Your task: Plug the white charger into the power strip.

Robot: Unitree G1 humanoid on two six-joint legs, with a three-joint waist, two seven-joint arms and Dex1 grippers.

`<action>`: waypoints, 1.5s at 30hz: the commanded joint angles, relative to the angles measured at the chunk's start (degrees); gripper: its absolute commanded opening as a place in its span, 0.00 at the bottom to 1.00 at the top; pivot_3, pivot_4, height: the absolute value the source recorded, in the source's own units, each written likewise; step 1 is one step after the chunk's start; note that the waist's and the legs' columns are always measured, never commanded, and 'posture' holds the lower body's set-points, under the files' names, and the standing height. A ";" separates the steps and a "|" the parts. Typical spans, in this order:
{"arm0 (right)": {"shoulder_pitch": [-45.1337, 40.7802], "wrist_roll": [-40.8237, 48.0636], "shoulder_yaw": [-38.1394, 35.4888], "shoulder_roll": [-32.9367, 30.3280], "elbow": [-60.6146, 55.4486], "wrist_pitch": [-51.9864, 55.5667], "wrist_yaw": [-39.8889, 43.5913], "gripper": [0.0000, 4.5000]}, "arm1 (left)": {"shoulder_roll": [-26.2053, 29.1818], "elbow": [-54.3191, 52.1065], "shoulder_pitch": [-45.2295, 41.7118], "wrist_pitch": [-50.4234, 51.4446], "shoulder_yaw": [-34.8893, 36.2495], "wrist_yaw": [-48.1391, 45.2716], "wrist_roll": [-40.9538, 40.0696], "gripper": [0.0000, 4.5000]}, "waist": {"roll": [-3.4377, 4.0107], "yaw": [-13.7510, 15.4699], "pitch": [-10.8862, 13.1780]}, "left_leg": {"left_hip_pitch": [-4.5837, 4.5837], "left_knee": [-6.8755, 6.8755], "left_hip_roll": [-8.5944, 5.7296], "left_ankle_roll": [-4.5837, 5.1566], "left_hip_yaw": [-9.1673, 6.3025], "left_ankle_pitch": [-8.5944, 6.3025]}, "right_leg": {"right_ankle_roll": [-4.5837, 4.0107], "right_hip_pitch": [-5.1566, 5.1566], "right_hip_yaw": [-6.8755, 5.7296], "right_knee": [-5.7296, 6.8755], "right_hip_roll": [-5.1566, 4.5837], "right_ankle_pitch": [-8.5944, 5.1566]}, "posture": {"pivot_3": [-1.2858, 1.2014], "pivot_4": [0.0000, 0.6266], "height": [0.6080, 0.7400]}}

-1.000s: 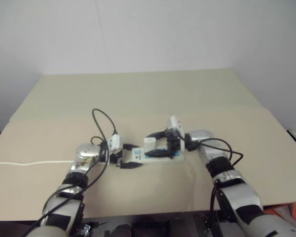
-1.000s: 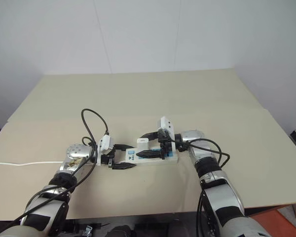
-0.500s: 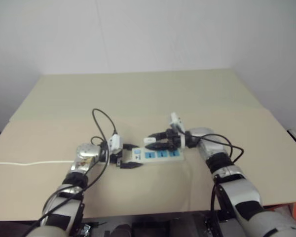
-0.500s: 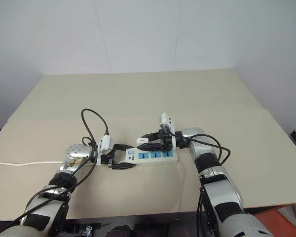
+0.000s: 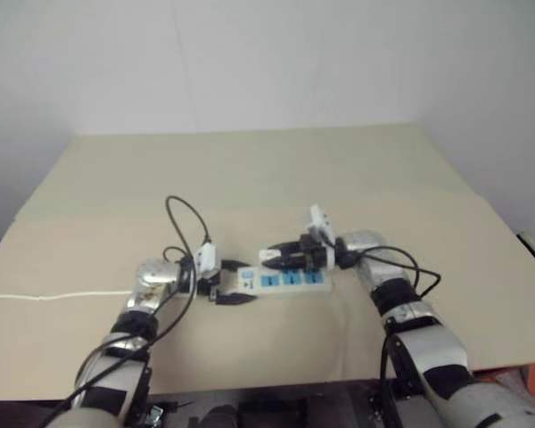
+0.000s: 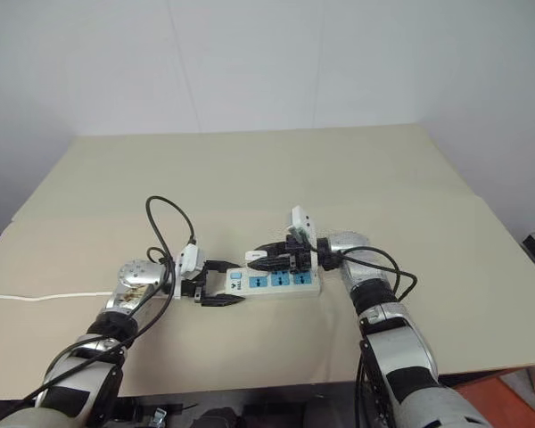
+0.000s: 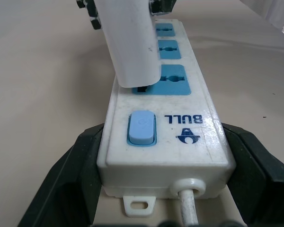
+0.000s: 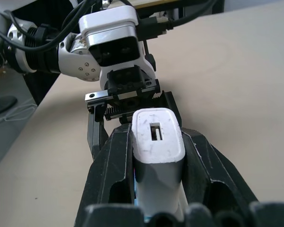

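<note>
1. So from where I'm standing, the right tool point(image 6: 269, 259) is clamped tight on the white charger point(image 8: 157, 147), one black finger on each side of the block, as the right wrist view shows nicely.

2. The left tool point(image 6: 221, 283) is pinched onto the switch end of the power strip point(image 5: 290, 280), a finger on each long side, right where the cord point(image 7: 189, 208) comes out. It looks like it's just pinning the strip down on the tan surface point(image 6: 250, 169).

3. The bit that matters: the strip's long axis runs left to right between the two arms, and the charger hangs over the socket nearest the blue switch point(image 7: 141, 126). In the left wrist view its lower end covers the left part of that blue socket face point(image 7: 174, 80), and a dark bit, probably a prong, shows underneath.

4. I can't tell if the prongs are actually in the holes yet or just sitting on the face. My guess is it still needs a straight push down into the strip, and any tilt would make it skid off.

5. No containers here; the other two sockets look unused.
</note>
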 commanded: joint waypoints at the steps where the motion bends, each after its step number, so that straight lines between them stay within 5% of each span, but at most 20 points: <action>1: 0.63 -0.41 0.30 1.37 -0.47 -4.38 -0.31 0.25 | 0.01 -0.94 0.29 0.00 -0.80 0.34 0.59 0.73 | 0.00 -0.07 0.00 | 0.01 0.00 0.00 0.00 0.00 0.00 | 0.00 0.00 0.00 0.00 0.00 0.00 | 0.52 0.24 1.00; 32: 0.30 -5.75 3.23 2.12 7.82 -7.81 -4.48 0.25 | -0.05 -2.84 1.74 1.17 -0.89 0.72 0.36 0.73 | 0.03 -0.45 -0.04 | 0.30 -0.10 0.06 0.00 0.01 0.00 | -0.04 0.17 0.04 0.08 0.05 0.02 | 0.52 0.24 1.00; 42: 1.51 -5.14 2.74 1.32 5.59 -10.62 -3.36 1.00 | -0.34 -2.73 1.87 1.08 -1.07 0.87 0.47 0.73 | 0.02 -0.19 -0.04 | 0.15 -0.13 0.04 0.00 -0.02 0.00 | -0.04 0.07 0.02 0.00 0.03 0.02 | 0.52 0.24 1.00; 45: 1.50 -5.08 2.70 0.89 5.20 -10.26 -3.19 1.00 | -0.46 -2.46 1.73 1.14 -1.17 0.88 0.55 0.73 | 0.02 -0.14 -0.04 | 0.15 -0.14 0.04 0.00 -0.02 0.00 | -0.04 0.08 0.02 -0.03 0.03 0.02 | 0.52 0.24 1.00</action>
